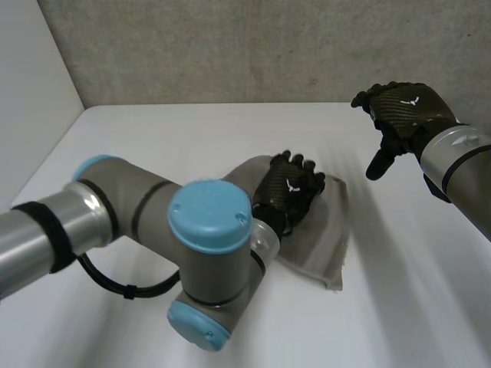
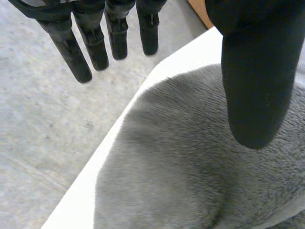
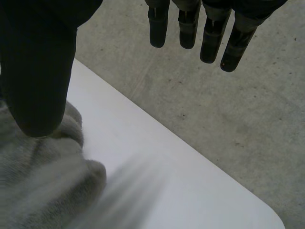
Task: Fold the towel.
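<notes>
A grey towel [image 1: 326, 239] lies spread out loosely in the middle of the white table [image 1: 176, 138]. My left hand [image 1: 290, 192] is over the towel's back-middle part, palm down. In the left wrist view its fingers [image 2: 78, 52] are straight and spread off the thumb [image 2: 257, 86], with the towel [image 2: 190, 167] under the palm and nothing gripped. My right hand [image 1: 403, 115] hangs in the air at the back right, apart from the towel. Its fingers [image 3: 209, 36] are straight and its thumb [image 3: 38, 71] stands above the towel's edge [image 3: 38, 186].
The left arm's elbow [image 1: 207, 253] reaches across the table's front. The table's edge [image 3: 190, 157] runs close to the towel, with grey concrete floor [image 3: 228, 109] beyond it. A grey wall [image 1: 230, 46] stands behind the table.
</notes>
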